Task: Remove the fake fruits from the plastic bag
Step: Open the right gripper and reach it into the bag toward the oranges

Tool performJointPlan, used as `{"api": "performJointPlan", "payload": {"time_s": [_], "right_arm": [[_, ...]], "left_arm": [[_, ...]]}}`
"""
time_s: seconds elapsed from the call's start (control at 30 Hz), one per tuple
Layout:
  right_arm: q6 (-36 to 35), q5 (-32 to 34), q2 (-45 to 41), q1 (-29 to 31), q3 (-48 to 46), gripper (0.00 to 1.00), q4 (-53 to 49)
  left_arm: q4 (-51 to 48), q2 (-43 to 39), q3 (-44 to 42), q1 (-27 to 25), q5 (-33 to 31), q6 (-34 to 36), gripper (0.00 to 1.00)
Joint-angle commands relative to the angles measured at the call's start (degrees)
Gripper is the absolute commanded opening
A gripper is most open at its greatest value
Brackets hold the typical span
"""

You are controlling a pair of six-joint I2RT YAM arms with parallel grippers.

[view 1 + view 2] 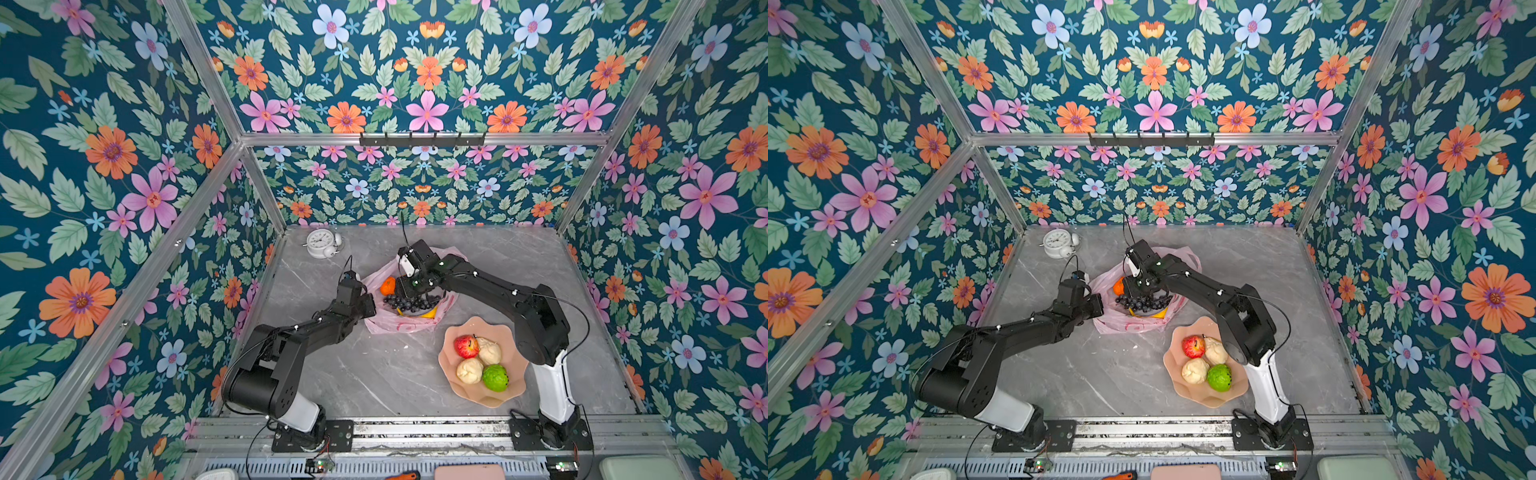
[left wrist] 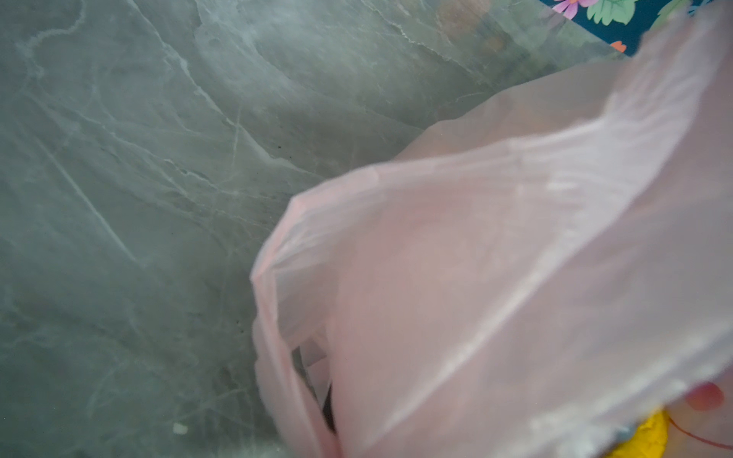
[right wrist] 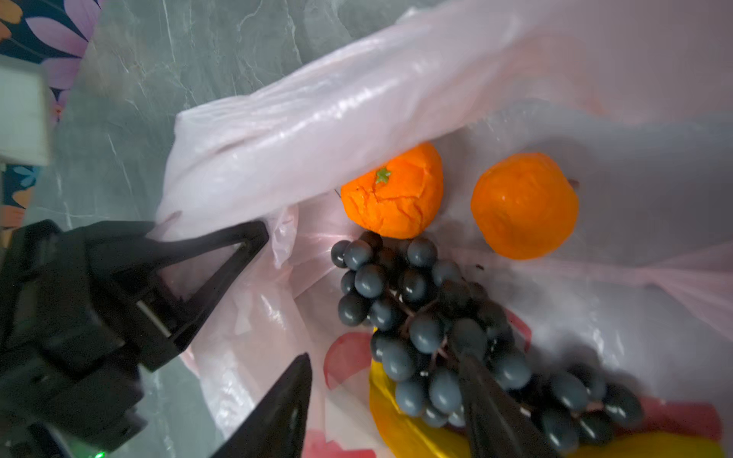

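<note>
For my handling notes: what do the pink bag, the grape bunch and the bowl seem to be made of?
The plastic bag: thin glossy translucent film, crinkled. The grape bunch: probably moulded plastic or rubber, smooth berries with dull sheen. The bowl: seemingly rigid plastic, perhaps ceramic; matte peach, firm scalloped rim.

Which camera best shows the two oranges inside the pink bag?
The right wrist view: the stemmed orange and the smooth orange lie in plain sight beside the grape bunch. Both top views show only one orange; the right arm hides the other. The left wrist view shows neither orange.
</note>
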Motion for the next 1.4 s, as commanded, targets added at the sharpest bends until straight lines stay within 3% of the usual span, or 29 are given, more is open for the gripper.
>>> {"api": "performJointPlan", "payload": {"time_s": [0.0,0.23,0.47,0.8,1.07,1.37], "right_arm": [[-6.31,0.32,2.37,0.12,2.41,0.64,2.01],[-10.34,0.41,7.66,0.57,7.37,0.73,4.12],[-10.84,5.01,12.17,0.69,11.65,0.8,4.9],[-10.09,6.32,18.64,0.86,18.23,0.83,4.7],[-8.92,9.07,23.04,0.84,24.92,0.71,0.16],[-8.15,8.68,19.29,0.81,20.33,0.58,1.75]], "left_arm": [[1.8,-0.19,-0.35,0.63,1.52,-0.58,0.02],[2.2,-0.57,-0.62,0.82,1.98,-0.67,0.02],[2.2,-0.8,-0.67,0.88,1.99,-0.58,0.02],[2.64,-0.43,-0.7,0.92,2.73,-0.75,0.02],[2.64,-0.11,-0.67,0.83,2.87,-0.84,0.02],[2.16,-0.23,-0.59,0.85,2.17,-0.84,0.02]]}}
